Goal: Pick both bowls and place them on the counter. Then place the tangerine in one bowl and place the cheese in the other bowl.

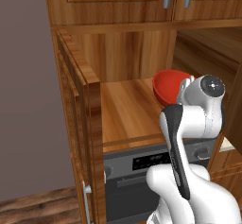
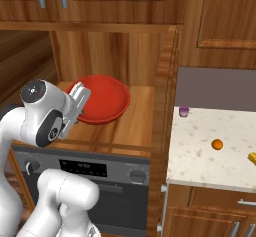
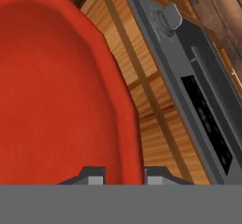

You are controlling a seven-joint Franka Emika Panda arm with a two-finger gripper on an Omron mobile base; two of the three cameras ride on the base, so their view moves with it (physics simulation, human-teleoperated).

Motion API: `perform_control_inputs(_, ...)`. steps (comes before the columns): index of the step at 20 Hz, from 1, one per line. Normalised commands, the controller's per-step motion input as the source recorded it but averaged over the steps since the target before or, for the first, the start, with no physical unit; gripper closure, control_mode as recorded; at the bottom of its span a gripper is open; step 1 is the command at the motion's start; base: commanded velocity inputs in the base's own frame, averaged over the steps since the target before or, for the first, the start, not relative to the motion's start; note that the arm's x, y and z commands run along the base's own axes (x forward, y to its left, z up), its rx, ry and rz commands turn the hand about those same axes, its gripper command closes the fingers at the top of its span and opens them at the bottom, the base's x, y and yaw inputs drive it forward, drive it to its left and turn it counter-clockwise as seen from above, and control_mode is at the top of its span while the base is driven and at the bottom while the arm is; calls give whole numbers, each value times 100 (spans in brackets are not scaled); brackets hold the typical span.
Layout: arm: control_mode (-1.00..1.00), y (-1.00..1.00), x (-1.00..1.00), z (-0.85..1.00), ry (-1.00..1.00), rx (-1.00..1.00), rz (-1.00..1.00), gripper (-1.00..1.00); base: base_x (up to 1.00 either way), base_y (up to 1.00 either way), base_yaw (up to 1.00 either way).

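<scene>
1. Gripper (image 3: 122,176) fingers pinch the red bowl (image 2: 102,99) by its rim, one tip inside and one outside, jaws narrowly apart.
2. Red bowl sits tilted above the wooden shelf board (image 1: 130,112), over the oven (image 2: 100,173).
3. Right of the cabinet, the counter (image 2: 200,156) carries the tangerine (image 2: 217,144), the cheese (image 2: 252,157) at the right edge, and a purple cup (image 2: 184,111) farther back.

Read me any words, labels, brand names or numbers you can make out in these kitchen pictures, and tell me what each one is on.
No readable text anywhere.
Black display strip on the dark grey oven's control panel: faint marks, too small and blurred to read.
Glossy red round bowl, small purple cup, small orange tangerine, yellow cheese wedge and beige speckled stone-look counter: no markings.
</scene>
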Motion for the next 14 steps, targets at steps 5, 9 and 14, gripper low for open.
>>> perform_control_inputs(5, 100, 0, 0, 0, 0, 0, 0, 100, -60, 0, 0)
perform_control_inputs(9, 100, 0, 0, 0, 0, 0, 0, 100, -78, 0, -3)
perform_control_inputs(14, 100, 0, 0, 0, 0, 0, 0, 100, -84, 0, -2)
